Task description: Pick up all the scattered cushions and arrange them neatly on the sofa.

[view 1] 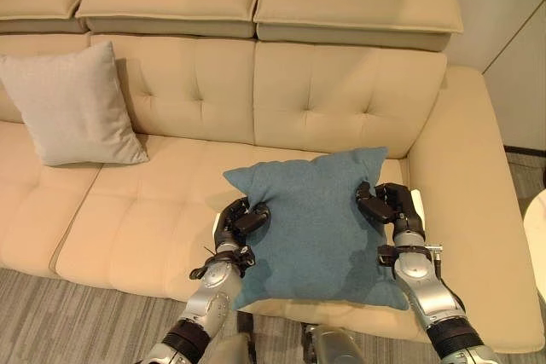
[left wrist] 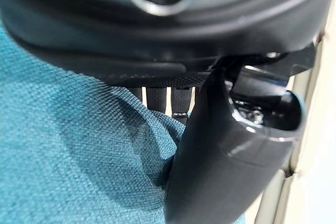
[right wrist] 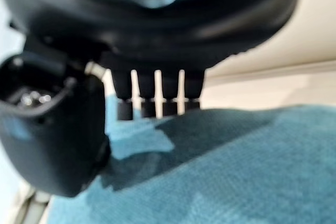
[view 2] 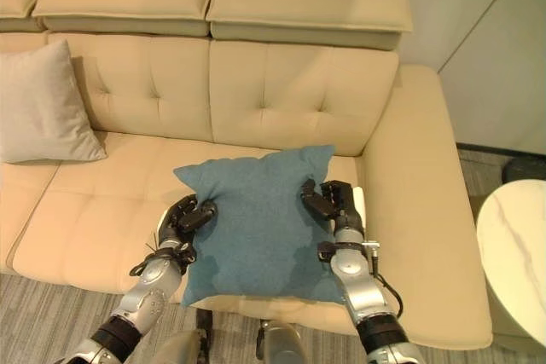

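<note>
Cushion point(view 1: 316, 228), the teal one, sits low and centre in the left eye view, lying over the front of the sofa point(view 1: 341, 91) seat with its lower edge just short of the seat's front lip. Left hand point(view 1: 239, 221) has its fingers and thumb curled onto the cushion's left edge; right hand point(view 1: 386, 202) is curled the same way onto the right edge, and both wrist views show teal cloth bunched between thumb and fingers. A second, beige cushion point(view 1: 72, 108) leans upright against the backrest at the upper left, well apart from the teal one. The main risk, as I judge it, is the grip itself: each hand pinches only a fold of soft cloth at an edge, so the filling could sag and the cloth slide out on one side, leaving the cushion dangling or dropping off the front lip to the floor point(view 1: 51, 321). Uneven lifting by the two arms would twist it. Letting go too early, this close to the front lip, would likely let it tip forward rather than settle against the backrest.
</note>
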